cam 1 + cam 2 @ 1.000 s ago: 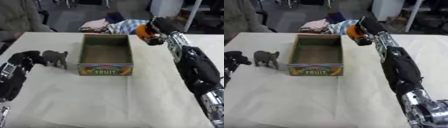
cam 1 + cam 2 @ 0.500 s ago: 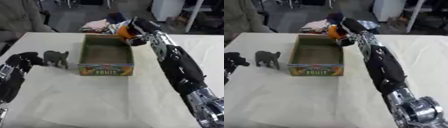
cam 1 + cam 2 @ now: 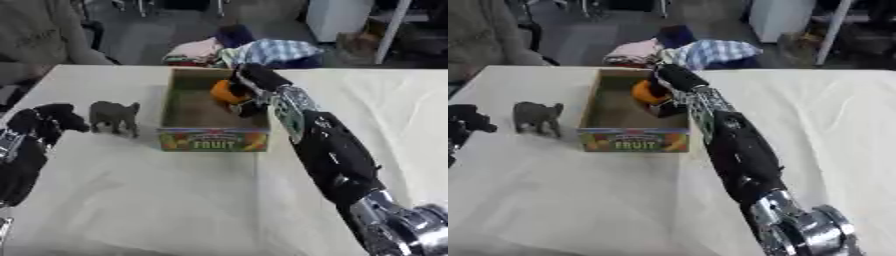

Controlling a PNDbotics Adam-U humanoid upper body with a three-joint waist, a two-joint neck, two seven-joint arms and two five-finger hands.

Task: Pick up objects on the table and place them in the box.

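Reaching over the box, the right hand has its fingers curled round an orange object inside the far end. At the box's 9 o'clock a grey elephant stands on the surface; the left hand, fingers open and empty, sits just beyond it.

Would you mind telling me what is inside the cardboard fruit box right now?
Inside the cardboard fruit box, the black right hand holds a round orange object over its brown floor. The hand covers the far right corner, and the front wall hides the nearest floor.
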